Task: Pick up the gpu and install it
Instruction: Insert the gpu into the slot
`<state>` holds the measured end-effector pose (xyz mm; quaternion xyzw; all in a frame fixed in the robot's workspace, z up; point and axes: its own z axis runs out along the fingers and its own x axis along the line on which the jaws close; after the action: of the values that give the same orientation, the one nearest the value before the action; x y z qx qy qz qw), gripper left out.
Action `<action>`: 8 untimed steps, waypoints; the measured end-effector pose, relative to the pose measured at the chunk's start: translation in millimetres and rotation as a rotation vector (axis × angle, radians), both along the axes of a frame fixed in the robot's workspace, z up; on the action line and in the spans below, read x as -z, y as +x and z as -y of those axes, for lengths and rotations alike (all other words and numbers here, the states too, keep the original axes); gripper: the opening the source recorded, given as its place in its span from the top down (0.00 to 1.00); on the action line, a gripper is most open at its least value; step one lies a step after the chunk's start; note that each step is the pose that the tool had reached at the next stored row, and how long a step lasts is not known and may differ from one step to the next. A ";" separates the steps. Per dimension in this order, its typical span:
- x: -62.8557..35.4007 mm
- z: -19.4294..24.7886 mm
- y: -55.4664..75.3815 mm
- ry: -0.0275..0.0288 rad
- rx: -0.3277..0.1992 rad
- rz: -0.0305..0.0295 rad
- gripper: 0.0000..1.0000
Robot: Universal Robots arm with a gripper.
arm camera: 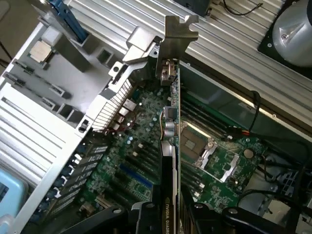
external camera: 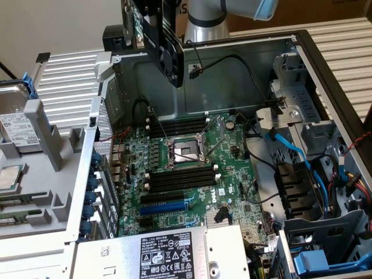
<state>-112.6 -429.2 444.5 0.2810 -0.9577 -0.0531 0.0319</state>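
My gripper (external camera: pixel 152 7) is shut on the gpu (external camera: pixel 164 45), a thin green card with a black cooler and fan. It hangs high over the back wall of the open computer case, well above the large green motherboard (external camera: pixel 192 168). In the wrist view the gpu (arm camera: pixel 170 161) runs edge-on away from my gripper (arm camera: pixel 168 214), with its metal bracket (arm camera: pixel 179 31) at the far end. Black fingers (arm camera: pixel 146 214) press on both faces of the card. The blue expansion slot (external camera: pixel 165 206) lies on the motherboard near the power supply.
The power supply (external camera: pixel 163 253) sits at the case's front edge. Black memory sticks (external camera: pixel 177 125) flank the processor socket (external camera: pixel 187 152). Blue cables and drive bays (external camera: pixel 302 174) crowd the exterior view's right. A grey parts tray (external camera: pixel 35 174) with a processor stands at the exterior view's left.
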 end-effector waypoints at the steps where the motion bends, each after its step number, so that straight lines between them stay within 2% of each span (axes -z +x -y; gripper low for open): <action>1: 0.0 0.0 0.1 0.0000 -0.014 0.0000 0.74; 8: 0.0 0.0 0.8 0.0001 -0.108 0.0000 0.74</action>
<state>-111.8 -429.2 444.5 0.3321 -0.9412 -0.0513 0.0347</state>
